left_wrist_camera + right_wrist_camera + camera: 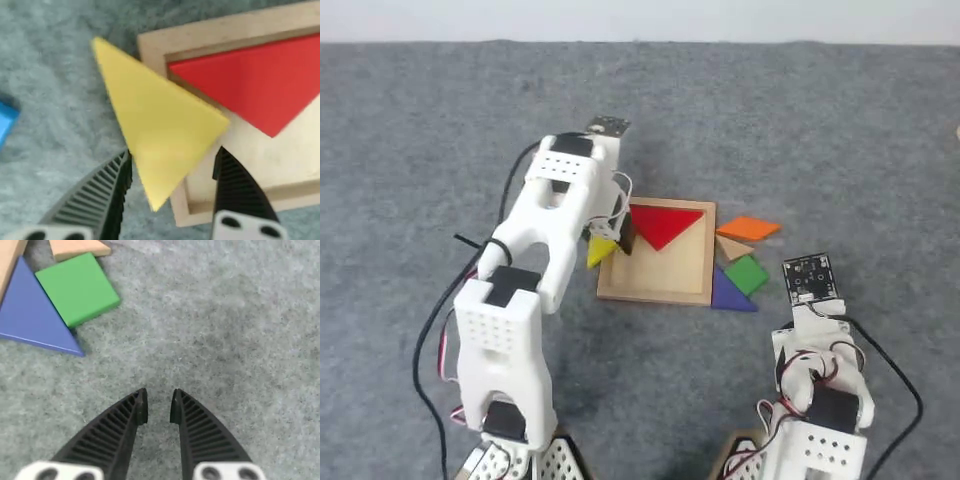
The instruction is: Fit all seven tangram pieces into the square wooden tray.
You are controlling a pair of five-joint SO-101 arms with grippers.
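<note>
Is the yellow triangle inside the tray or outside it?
Outside, not yet seated. The yellow triangle sits between the left fingers, overlapping the corner rim of the tray; the red triangle lies in the recess.

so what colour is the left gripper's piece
It's a yellow triangle, clearest in left wrist view.

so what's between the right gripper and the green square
Only bare grey carpet. The right wrist view shows no piece on the stretch from the right gripper to the green square.
</note>
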